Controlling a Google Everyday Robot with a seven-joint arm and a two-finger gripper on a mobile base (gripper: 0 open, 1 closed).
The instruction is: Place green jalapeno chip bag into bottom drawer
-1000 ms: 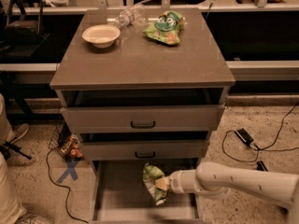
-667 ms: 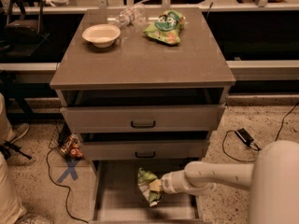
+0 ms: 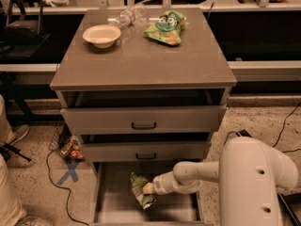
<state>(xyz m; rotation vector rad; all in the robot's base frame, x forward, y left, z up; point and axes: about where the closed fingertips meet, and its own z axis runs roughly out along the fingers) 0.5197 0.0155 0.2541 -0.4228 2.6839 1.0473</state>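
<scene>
A grey cabinet (image 3: 70, 126) fills the middle of the view, its counter (image 3: 141, 65) carrying three small things near the back edge. The white arm (image 3: 256, 182) comes in from the lower right, its bulky shoulder in the foreground and its slimmer forearm reaching left into the open bottom drawer (image 3: 115, 206). That drawer is pulled well out beneath the other two, showing a plain grey floor and thin side walls. The top drawer (image 3: 188, 119) and middle drawer (image 3: 108, 152) each stand slightly ajar, each with a dark bar handle at the centre

The end effector (image 3: 148, 188) is over the middle of the bottom drawer, just under the front of the middle drawer, and is opening to release the chip bag (image 3: 139, 193). The bag sits at its left tip, touching it, crumpled and roughly upright, with its lower end down towards the drawer floor; whether it rests on the floor I cannot tell. The bag lies inside the drawer's outline, between the two side walls

On the counter, a green logo bag (image 3: 165, 27) lies at back right, a cream bowl (image 3: 101, 35) at back left, and a clear bottle (image 3: 129, 17) on its side between them. A blue cross (image 3: 69, 172) marks the floor left of the cabinet
</scene>
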